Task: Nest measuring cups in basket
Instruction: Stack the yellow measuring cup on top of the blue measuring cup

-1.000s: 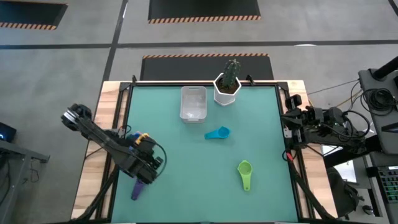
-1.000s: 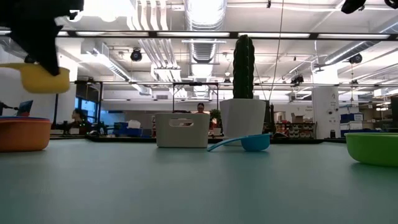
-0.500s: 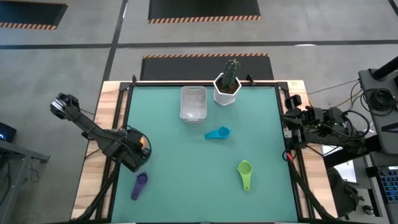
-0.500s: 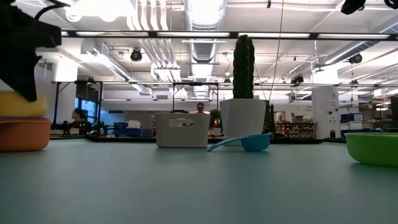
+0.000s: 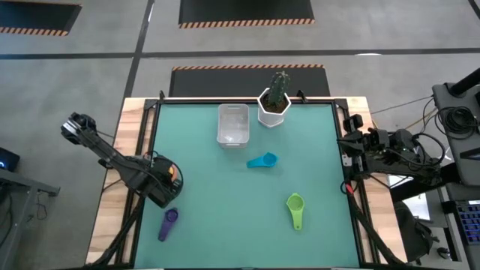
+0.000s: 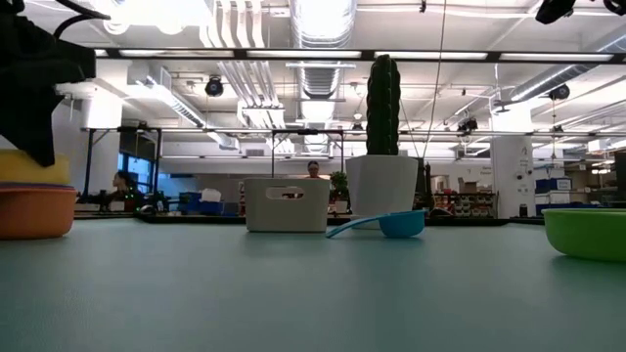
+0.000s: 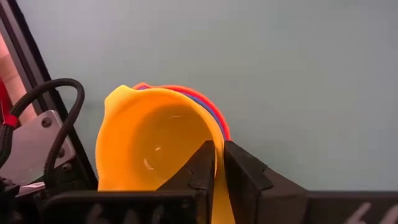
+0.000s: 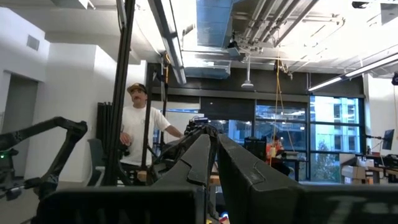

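Note:
My left gripper [image 5: 166, 182] is at the table's left edge, shut on a yellow cup [image 7: 152, 140]. That cup sits in a stack whose red and blue rims [image 7: 211, 112] show beneath it. In the low view the yellow cup [image 6: 29, 168] sits in the orange cup [image 6: 34, 210]. A teal cup [image 5: 262, 160], a green cup [image 5: 295, 207] and a purple cup [image 5: 168, 223] lie apart on the mat. The clear basket [image 5: 233, 124] stands at the far side. My right gripper [image 5: 351, 147] is shut and empty at the table's right edge. My left gripper pinches the yellow cup's rim between its two fingers, one inside the bowl and one outside. The cup is upright, with its bowl inside the stack of cups on the table.
A white pot with a cactus [image 5: 274, 103] stands just right of the basket. A person [image 8: 142, 134] stands in the room beyond the table's edge. Bare mat [image 5: 225, 202] lies between the stack and the green cup.
My left gripper has carried the yellow cup from beside the purple cup toward the table's far left. It has lowered the cup from the air into the orange cup's stack. It has kept hold and has stayed still in the last half second.

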### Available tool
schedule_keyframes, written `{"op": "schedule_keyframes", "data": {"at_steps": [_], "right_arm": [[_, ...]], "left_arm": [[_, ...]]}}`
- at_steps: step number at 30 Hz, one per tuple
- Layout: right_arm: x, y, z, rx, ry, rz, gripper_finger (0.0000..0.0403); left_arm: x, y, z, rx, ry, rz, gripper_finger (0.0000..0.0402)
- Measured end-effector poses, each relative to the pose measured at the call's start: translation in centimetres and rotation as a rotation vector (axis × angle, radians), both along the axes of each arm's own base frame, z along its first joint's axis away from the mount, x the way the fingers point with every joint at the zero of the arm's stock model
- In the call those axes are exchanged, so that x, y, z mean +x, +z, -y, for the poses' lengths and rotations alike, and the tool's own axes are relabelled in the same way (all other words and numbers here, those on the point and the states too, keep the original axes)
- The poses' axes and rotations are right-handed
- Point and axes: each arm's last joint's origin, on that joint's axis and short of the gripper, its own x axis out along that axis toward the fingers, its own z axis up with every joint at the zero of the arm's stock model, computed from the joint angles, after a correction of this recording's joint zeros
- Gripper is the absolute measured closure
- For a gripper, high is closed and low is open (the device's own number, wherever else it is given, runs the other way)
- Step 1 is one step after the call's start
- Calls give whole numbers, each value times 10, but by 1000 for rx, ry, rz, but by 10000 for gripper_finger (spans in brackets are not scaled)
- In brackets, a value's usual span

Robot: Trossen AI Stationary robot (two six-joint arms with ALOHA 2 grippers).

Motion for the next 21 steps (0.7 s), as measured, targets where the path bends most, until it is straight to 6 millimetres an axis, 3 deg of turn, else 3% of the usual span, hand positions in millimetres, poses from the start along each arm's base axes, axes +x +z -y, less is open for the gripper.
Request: {"op": "schedule_keyframes", "data": {"at_steps": [21], "right_arm": [[0, 0, 0, -2, -1, -4, 385]], "left_arm": [[-1, -3, 0, 4, 22, -3, 377]]}}
